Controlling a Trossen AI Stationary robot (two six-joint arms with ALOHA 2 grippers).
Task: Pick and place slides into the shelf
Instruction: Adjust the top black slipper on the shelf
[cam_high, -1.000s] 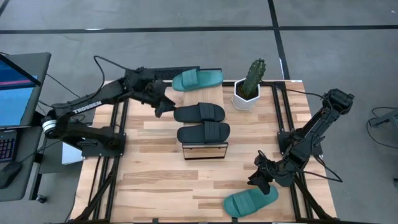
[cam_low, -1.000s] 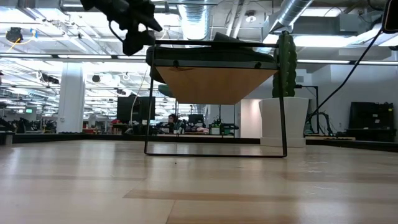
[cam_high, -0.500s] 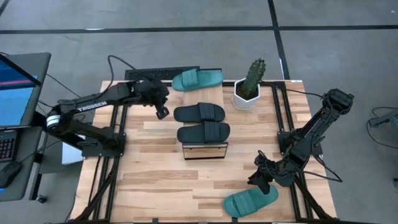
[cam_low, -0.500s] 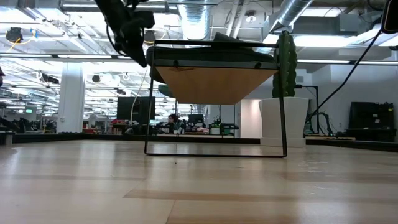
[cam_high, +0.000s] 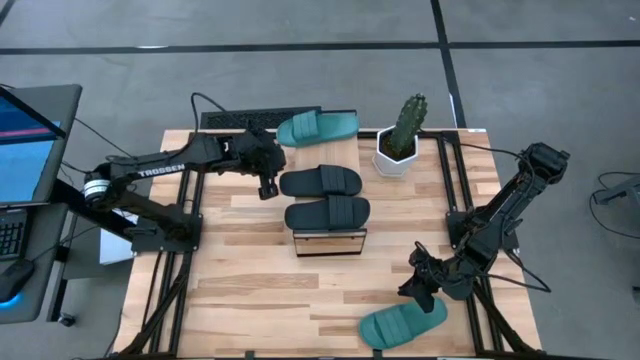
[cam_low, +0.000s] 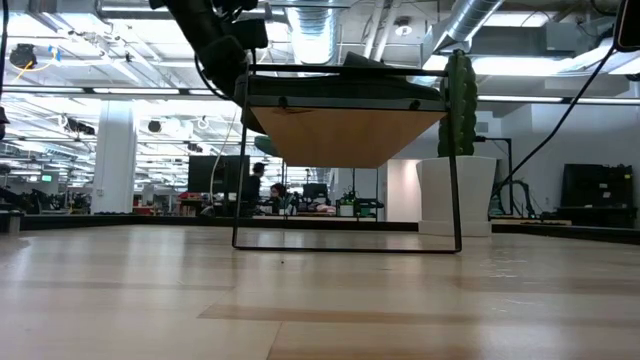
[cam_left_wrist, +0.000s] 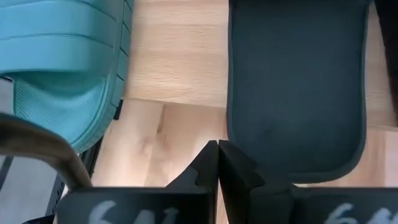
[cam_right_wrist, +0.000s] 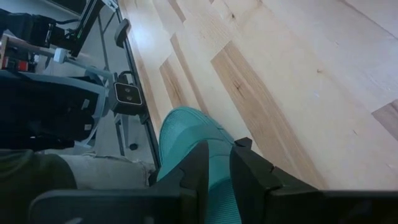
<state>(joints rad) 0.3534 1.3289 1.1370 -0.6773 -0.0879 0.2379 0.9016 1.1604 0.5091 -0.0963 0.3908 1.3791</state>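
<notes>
A: High view: the left gripper (cam_high: 267, 187) hovered just beside the end of the rear black slide (cam_high: 320, 181). In the left wrist view its fingers (cam_left_wrist: 214, 168) were pressed together, holding nothing.

B: And the remaining slides?

A: One black slide (cam_high: 327, 213) lay on the shelf (cam_high: 329, 243). One teal slide (cam_high: 316, 127) lay at the table's (cam_high: 240, 290) far edge, the other (cam_high: 402, 323) at the near edge beside the right gripper (cam_high: 419, 291), whose fingers were nearly closed and empty.

B: Probable fault?

A: With the fingers closed, a descent would likely push the slide instead of gripping it. The rubbery sole could also flex and slip.

B: Obstructions?

A: The potted cactus (cam_high: 402, 137) stood near the rear slides; a wide swing could tip it.
</notes>
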